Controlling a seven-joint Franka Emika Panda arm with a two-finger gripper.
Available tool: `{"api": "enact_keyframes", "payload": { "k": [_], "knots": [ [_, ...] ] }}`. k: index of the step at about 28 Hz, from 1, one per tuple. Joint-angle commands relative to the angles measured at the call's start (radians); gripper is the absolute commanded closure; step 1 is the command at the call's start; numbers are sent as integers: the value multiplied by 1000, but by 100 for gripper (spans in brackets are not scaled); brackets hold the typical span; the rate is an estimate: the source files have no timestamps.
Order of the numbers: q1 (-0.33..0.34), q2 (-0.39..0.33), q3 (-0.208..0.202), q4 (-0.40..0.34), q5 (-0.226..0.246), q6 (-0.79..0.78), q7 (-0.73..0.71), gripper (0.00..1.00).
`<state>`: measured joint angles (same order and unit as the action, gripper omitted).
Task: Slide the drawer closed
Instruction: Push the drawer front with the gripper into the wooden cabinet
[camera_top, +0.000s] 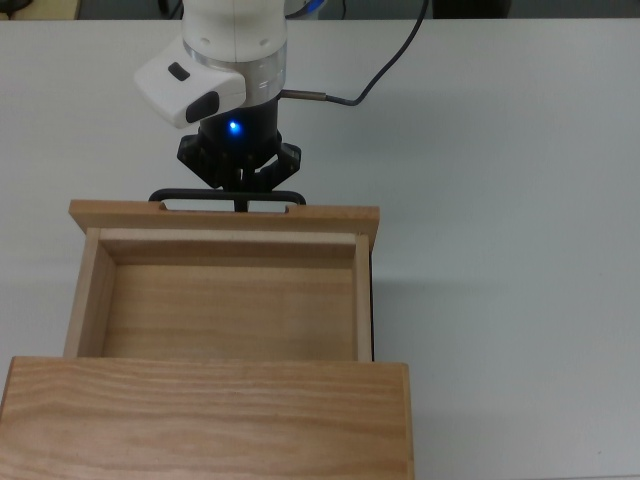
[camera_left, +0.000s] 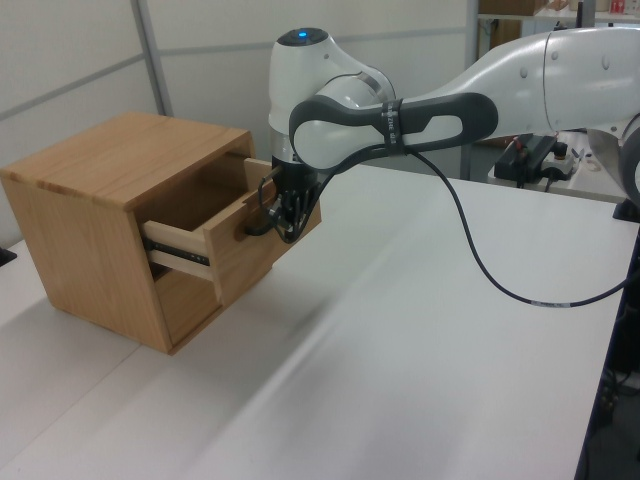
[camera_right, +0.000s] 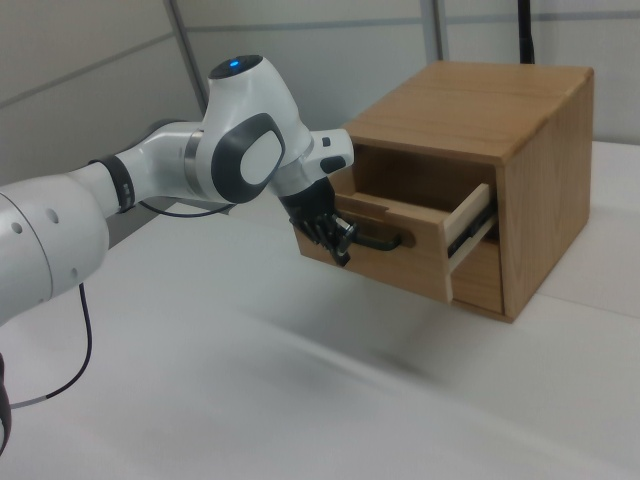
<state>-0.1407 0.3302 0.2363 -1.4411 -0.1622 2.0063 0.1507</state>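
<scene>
The drawer (camera_top: 225, 310) is a light wooden tray standing partly out of the wooden cabinet (camera_top: 200, 420). Its front panel (camera_top: 225, 215) carries a slim black bar handle (camera_top: 175, 196). My gripper (camera_top: 240, 200) points down at the middle of the handle, shut, with its tips pressed against the bar and the panel. In the left view the gripper (camera_left: 283, 225) covers most of the handle on the drawer (camera_left: 240, 265). The right view shows the gripper (camera_right: 342, 248) at the middle of the handle (camera_right: 385, 242), with the drawer (camera_right: 405, 265) out by a short length.
The cabinet (camera_left: 110, 170) sits on a white table (camera_top: 520, 200). A black cable (camera_left: 490, 270) hangs from the arm over the table. Equipment (camera_left: 535, 150) stands beyond the table's far edge in the left view.
</scene>
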Motion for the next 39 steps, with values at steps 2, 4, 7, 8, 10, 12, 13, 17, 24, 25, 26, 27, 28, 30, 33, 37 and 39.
{"api": "enact_keyframes", "payload": {
  "k": [2, 4, 7, 8, 10, 12, 13, 17, 24, 25, 26, 27, 28, 30, 33, 37, 39],
  "knots": [
    [1, 27, 3, 33, -30, 84, 50, 100],
    [1, 33, 3, 36, -30, 110, 50, 100],
    [1, 52, 3, 37, -31, 186, 50, 100],
    [1, 53, 3, 36, -31, 204, 50, 100],
    [1, 62, 1, 37, -33, 235, 50, 100],
    [1, 72, 1, 37, -34, 270, 50, 100],
    [0, 73, 1, 37, -36, 282, 50, 100],
    [0, 89, 0, 37, -45, 356, 50, 100],
    [0, 124, -3, 37, -59, 485, 50, 100],
    [0, 128, -3, 39, -62, 497, 50, 100],
    [0, 130, -3, 39, -66, 511, 50, 100],
    [0, 135, -3, 39, -76, 540, 50, 100],
    [0, 141, -3, 39, -79, 555, 50, 100],
    [0, 150, -3, 39, -83, 584, 50, 100],
    [0, 165, -5, 37, -102, 637, 50, 100],
    [-3, 187, -6, 38, -125, 704, 50, 100],
    [-3, 194, -6, 37, -132, 736, 50, 100]
  ]
}}
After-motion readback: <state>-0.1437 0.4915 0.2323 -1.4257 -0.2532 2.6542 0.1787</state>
